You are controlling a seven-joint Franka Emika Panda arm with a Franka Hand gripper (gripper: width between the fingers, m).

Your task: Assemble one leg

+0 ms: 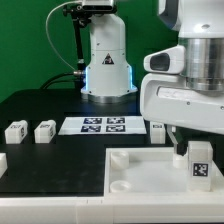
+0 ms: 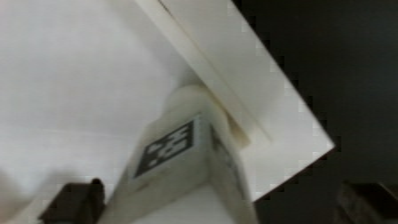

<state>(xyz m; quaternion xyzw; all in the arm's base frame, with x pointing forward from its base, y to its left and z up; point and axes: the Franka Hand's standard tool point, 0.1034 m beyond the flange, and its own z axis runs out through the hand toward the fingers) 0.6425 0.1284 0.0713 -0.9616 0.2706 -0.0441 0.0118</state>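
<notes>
A white leg [image 1: 198, 165] with a black-and-white tag stands upright at the near corner of the large white tray [image 1: 135, 180], on the exterior view's right. My gripper [image 1: 192, 147] is right above it, with its fingers down around the leg's top. In the wrist view the leg [image 2: 175, 160] runs between the two dark fingertips [image 2: 71, 202], over the tray's raised rim [image 2: 222, 75]. One finger lies next to the leg. The other finger [image 2: 366, 200] stands clear of it with a gap. The jaws are open.
Two more white legs [image 1: 15, 130] [image 1: 45, 130] lie on the black table on the exterior view's left, and another [image 1: 157, 130] lies behind the tray. The marker board [image 1: 100, 125] lies in the middle. The arm's base [image 1: 107, 65] stands at the back.
</notes>
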